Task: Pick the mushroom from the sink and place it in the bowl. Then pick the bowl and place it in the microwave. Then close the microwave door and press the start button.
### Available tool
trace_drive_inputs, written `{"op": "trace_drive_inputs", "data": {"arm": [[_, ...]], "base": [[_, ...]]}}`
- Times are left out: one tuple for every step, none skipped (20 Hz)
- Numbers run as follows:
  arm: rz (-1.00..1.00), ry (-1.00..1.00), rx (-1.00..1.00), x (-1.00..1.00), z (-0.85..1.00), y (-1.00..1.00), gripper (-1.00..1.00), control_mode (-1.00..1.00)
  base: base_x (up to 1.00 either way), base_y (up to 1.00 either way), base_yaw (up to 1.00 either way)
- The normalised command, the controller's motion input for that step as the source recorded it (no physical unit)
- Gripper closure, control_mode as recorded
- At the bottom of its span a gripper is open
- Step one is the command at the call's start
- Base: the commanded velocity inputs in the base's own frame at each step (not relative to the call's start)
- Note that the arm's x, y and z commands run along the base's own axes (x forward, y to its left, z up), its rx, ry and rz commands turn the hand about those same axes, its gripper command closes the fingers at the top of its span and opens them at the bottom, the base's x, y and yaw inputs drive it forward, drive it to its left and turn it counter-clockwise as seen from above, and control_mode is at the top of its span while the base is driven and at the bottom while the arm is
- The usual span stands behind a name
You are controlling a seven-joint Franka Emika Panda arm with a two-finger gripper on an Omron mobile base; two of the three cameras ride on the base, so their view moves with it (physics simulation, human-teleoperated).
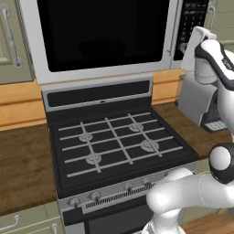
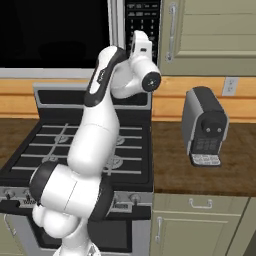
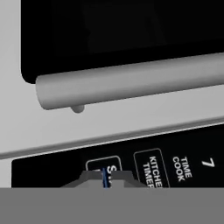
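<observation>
Above the black stove point(image 1: 116, 141), the shut microwave door point(image 1: 98, 36) faces out; the claw point(image 3: 107, 177), pinched narrow, seemingly touches the keypad point(image 3: 131, 166) at three o'clock; a coffee machine point(image 2: 205, 127) stands beside on the bench point(image 2: 200, 170).

the microwave point(image 1: 32, 41) has a silver frame, a black window and a black keypad panel point(image 3: 175, 153) with white lettering (door handle point(image 3: 131, 83) plain grey). the stove point(image 1: 114, 137) is black with grey grates, the counter point(image 1: 23, 169) dark brown wood.
</observation>
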Motion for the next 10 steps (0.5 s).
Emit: {"op": "trace_drive_inputs", "data": {"arm": [[0.0, 0.0, 0.0, 0.14, -0.01, 0.0, 1.0, -1.0], [0.0, 0.0, 0.0, -0.15, 0.0, 0.0, 1.0, -1.0], [0.0, -0.01, 0.01, -0.61, 0.0, 0.0, 1.0, -1.0], [0.0, -0.04, 0.01, -0.82, 0.0, -0.1, 1.0, -1.0], [0.0, -0.04, 0.01, -1.0, 0.0, -0.22, 1.0, -1.0], [0.0, -0.03, 0.03, -1.0, 0.0, -0.37, 1.0, -1.0], [0.0, -0.03, 0.04, -1.0, 0.0, -0.46, 1.0, -1.0], [0.0, -0.03, 0.03, -1.0, 0.0, -0.5, 1.0, -1.0], [0.0, -0.02, 0.03, -1.0, -0.01, -0.53, 1.0, -1.0], [0.0, 0.0, 0.01, -1.0, -0.16, -0.47, 1.0, -1.0]], "base": [[0.0, 0.0, 0.0], [0.0, 0.0, 0.0], [0.0, 0.0, 0.0], [0.0, 0.0, 0.0], [0.0, 0.0, 0.0], [0.0, 0.0, 0.0], [0.0, 0.0, 0.0], [0.0, 0.0, 0.0], [0.0, 0.0, 0.0], [0.0, 0.0, 0.0]]}}
